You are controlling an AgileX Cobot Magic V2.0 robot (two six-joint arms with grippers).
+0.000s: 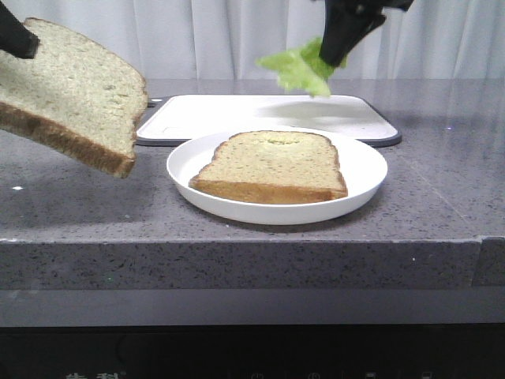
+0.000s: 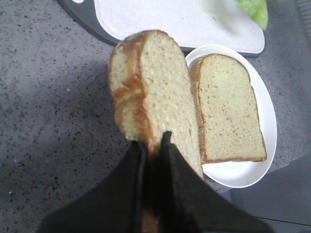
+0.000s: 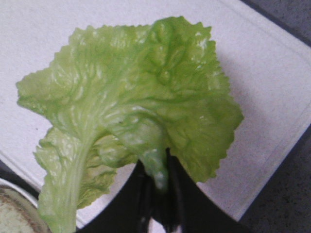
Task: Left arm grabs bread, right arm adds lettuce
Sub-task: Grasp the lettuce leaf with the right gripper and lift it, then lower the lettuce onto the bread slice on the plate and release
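My left gripper (image 1: 24,43) is shut on the bread (image 1: 71,95), a thick tan, green-speckled slice held tilted in the air to the left of the white plate (image 1: 363,170). In the left wrist view the fingers (image 2: 153,141) pinch the bread's (image 2: 155,82) crust edge. A second similar slice (image 1: 272,162) lies flat on the plate. My right gripper (image 1: 335,54) is shut on the lettuce (image 1: 296,69), a ruffled light-green leaf hanging above the cutting board, behind the plate. In the right wrist view the gripper (image 3: 158,167) clamps the leaf's (image 3: 141,92) stem.
A white cutting board (image 1: 237,110) with a dark rim lies behind the plate on the grey speckled counter (image 1: 79,205). The counter's front edge runs just before the plate. White curtains hang behind.
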